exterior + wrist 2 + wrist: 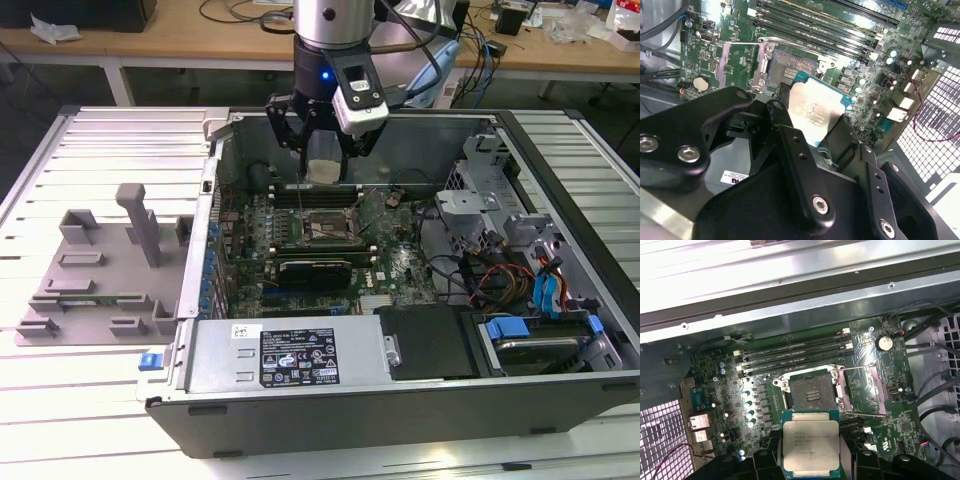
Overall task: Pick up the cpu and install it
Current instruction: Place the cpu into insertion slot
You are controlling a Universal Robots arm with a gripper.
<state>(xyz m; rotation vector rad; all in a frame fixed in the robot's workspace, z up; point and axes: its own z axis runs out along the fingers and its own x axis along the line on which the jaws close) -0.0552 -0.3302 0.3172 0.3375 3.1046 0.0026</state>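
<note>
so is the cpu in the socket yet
Out: the cpu sits in the tool, off the board, and the socket shows bare contacts.

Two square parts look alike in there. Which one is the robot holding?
The silver-topped chip, held up above the green board. The other, the dark socket, sits open and empty on it.

One arm: silver cylindrical wrist, black collar with blue light at six o'clock, white-faced camera block at four o'clock, black cables toward two o'clock; gripper: black linked fingers bearing silver screw heads.
</note>
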